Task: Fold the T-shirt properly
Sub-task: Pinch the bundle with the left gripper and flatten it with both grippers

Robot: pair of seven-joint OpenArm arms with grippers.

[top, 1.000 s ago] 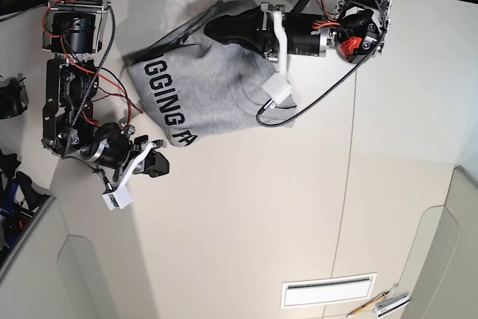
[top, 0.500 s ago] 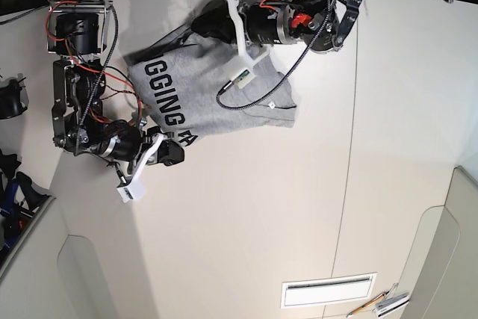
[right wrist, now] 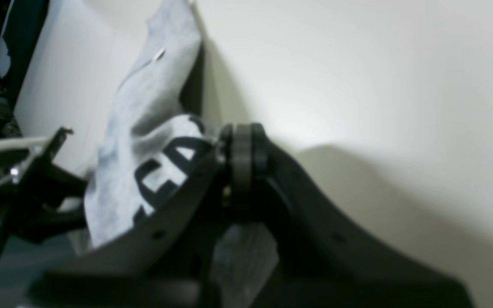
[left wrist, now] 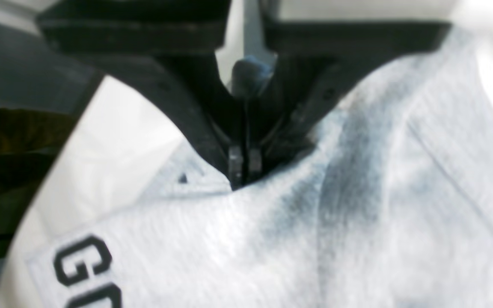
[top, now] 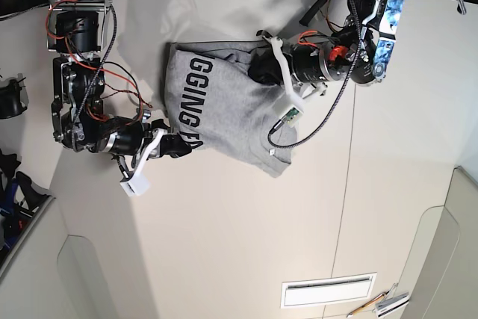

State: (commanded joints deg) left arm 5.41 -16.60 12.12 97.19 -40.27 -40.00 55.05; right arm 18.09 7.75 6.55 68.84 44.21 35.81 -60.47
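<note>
The shirt (top: 224, 102) lies upper centre of the frame, long side slanting down rightward. The left fingers (left wrist: 243, 186) press together at its upper edge, nearer its middle; the right fingers (right wrist: 243, 128) look closed at the lettered corner.

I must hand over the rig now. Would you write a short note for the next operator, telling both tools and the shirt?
Left tool: closed, fingertips at the T-shirt; grip unclear.
Right tool: at the lettered end; closed or not, I cannot confirm.
T-shirt: on the table, bunched, lettering partly showing.
Done: no neat fold visible.
Left: straighten, then fold.
</note>
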